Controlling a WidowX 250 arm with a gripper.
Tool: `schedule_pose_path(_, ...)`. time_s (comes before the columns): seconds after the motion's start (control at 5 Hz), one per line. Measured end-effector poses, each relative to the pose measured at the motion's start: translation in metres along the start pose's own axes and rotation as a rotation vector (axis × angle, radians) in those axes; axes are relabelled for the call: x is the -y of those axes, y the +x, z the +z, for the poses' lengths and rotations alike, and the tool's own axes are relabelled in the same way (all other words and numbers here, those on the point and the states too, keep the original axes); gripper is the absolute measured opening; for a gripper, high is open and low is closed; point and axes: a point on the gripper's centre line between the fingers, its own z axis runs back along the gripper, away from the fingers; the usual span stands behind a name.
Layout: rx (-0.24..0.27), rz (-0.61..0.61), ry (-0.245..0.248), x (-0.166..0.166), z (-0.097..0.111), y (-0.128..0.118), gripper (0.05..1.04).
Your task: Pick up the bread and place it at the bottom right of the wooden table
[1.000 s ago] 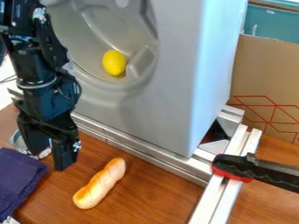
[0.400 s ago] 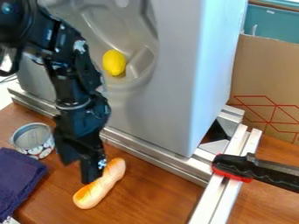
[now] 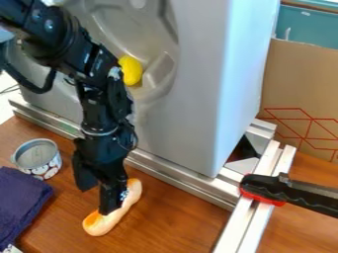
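Bread (image 3: pixel 99 226) lay on the counter (image 3: pixel 185 222) as we swung our gripper (image 3: pixel 96 201), spread open, from the can (image 3: pixel 38 159) to it. We seemed better placed to grasp.

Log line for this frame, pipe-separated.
gripper: open, over bread roll | contact: cannot tell | yellow lemon: in grey basin | tin: beside dark blue cloth

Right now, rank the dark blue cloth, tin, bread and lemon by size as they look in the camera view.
1. Dark blue cloth
2. Tin and bread: too close to rank, bread partly hidden
3. Lemon
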Motion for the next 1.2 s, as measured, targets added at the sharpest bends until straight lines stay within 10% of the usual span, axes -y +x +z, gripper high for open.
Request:
schedule_pose_path(0.6,-0.045,0.022,0.001,-0.009,-0.043,0.013,1.001)
schedule_pose_path(1.2,0.022,0.060,0.062,0.000,-0.015,-0.005,0.702)
